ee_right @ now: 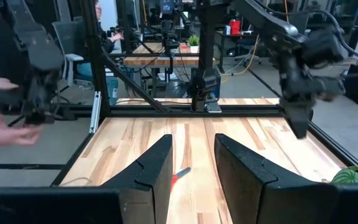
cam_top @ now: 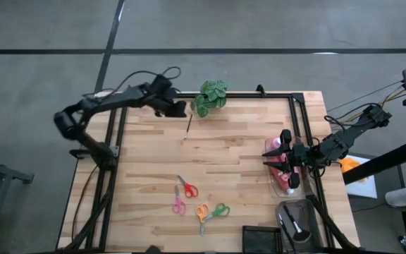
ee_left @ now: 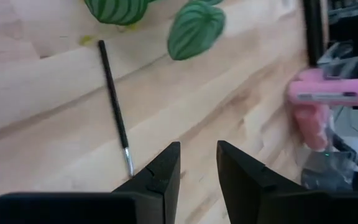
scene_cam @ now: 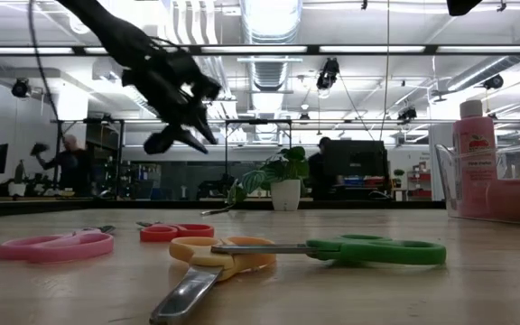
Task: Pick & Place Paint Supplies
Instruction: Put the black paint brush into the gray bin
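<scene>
The left arm reached from the table's left edge toward the far side, bent at the elbow, with its wrist angled down. The left gripper hung above the table near the far edge. Its two dark fingers stood slightly apart with a narrow gap between them, holding nothing. The right arm came in from the right edge, folded well above the table and pointing inward. The right gripper sat close to the table's right side, its fingers likewise parted by a narrow gap and empty.
</scene>
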Controlling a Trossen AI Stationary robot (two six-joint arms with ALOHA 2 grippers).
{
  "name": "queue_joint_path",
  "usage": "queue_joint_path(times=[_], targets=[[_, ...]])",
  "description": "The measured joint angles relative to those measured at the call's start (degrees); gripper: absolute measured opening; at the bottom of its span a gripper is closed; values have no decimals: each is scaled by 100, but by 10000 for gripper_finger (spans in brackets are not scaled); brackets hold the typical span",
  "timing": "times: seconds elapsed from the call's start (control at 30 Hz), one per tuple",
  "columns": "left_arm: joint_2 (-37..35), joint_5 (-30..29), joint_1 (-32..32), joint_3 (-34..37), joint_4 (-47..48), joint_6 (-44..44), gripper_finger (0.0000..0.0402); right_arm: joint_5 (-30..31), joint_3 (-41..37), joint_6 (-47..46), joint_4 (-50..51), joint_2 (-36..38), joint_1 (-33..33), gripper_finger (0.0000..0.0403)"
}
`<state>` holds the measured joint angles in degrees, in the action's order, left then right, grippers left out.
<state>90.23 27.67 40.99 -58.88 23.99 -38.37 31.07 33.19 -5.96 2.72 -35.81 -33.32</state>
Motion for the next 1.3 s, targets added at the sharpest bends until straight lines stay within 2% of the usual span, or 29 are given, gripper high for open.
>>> queue_joint_path(times=[0.2, 0.47, 0.67, 0.77, 1.13, 1.3], targets=[[789, -289, -143, -350, 203, -17, 106, 0, 0, 0, 0, -1, 0, 116], [1008, -931, -442, -356, 216, -307, 106, 1, 0, 1, -1, 0, -4, 116], [974, -2206, -977, -713, 459, -423, 106, 2, 0, 0, -2, 0, -2, 116], [1027, -2643, -1120, -910, 667, -515, 106, 2, 0, 0, -2, 0, -2, 116], [1625, -2680, -1103, -951, 627, -509, 106, 2, -2, 0, 2, -2, 2, 116], [2028, -2675, -1131, -937, 565, -208, 106, 2, -4, 0, -1, 0, 2, 116]])
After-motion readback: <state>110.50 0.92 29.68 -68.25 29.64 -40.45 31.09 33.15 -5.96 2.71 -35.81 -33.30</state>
